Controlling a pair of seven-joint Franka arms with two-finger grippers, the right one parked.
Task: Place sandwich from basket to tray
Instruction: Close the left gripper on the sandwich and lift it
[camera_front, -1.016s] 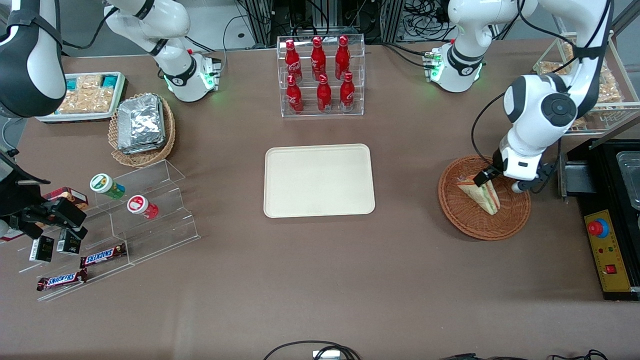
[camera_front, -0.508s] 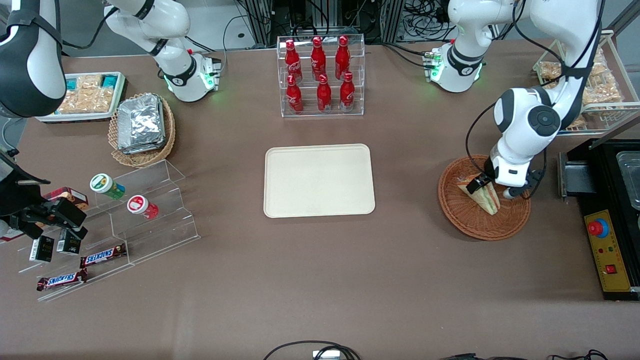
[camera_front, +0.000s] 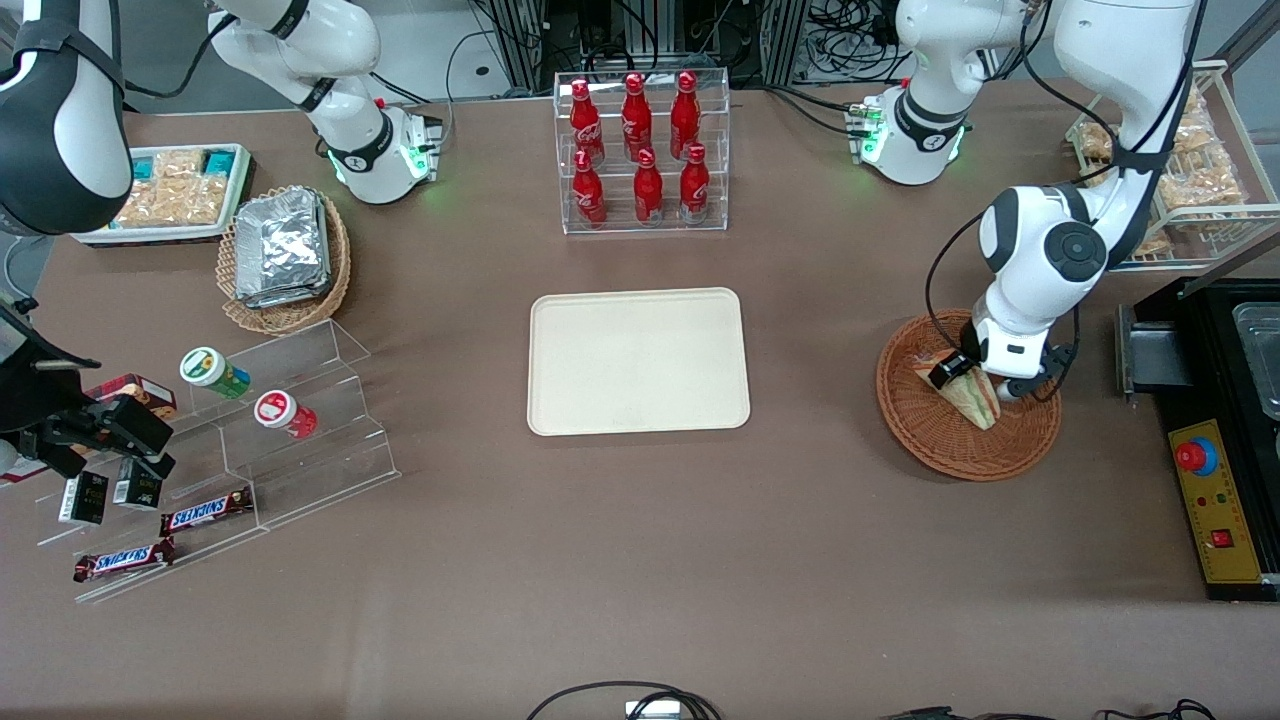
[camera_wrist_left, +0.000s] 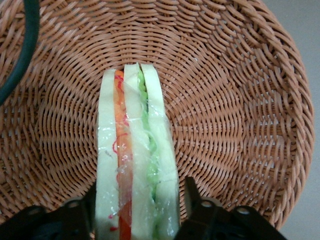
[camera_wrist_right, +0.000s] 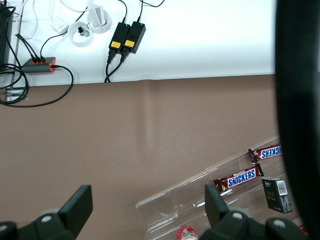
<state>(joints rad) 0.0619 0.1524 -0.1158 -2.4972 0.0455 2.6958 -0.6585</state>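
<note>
The sandwich (camera_front: 977, 402), a wrapped white-bread wedge with orange and green filling, stands on edge in the reddish-brown wicker basket (camera_front: 930, 440) toward the working arm's end of the table. My gripper (camera_front: 962, 385) is down in the basket, open, with its black fingers straddling the wedge. In the left wrist view the sandwich (camera_wrist_left: 135, 150) runs between the two fingers of the gripper (camera_wrist_left: 140, 200). One finger (camera_wrist_left: 82, 210) sits against the bread and the other finger (camera_wrist_left: 192, 197) stands a sliver off it. Basket weave (camera_wrist_left: 230, 100) surrounds them. The cream tray (camera_front: 638, 360) lies bare at the table's middle.
A clear rack of red bottles (camera_front: 642, 150) stands farther from the camera than the tray. A black unit with a red button (camera_front: 1215, 500) sits beside the basket at the table's end. A tan basket of foil packets (camera_front: 283, 250) and acrylic snack steps (camera_front: 250, 440) lie toward the parked arm's end.
My gripper has shifted toward the tray and lowered over the sandwich, bringing its fingers down on either side of the wedge. The sandwich has stayed in place.
</note>
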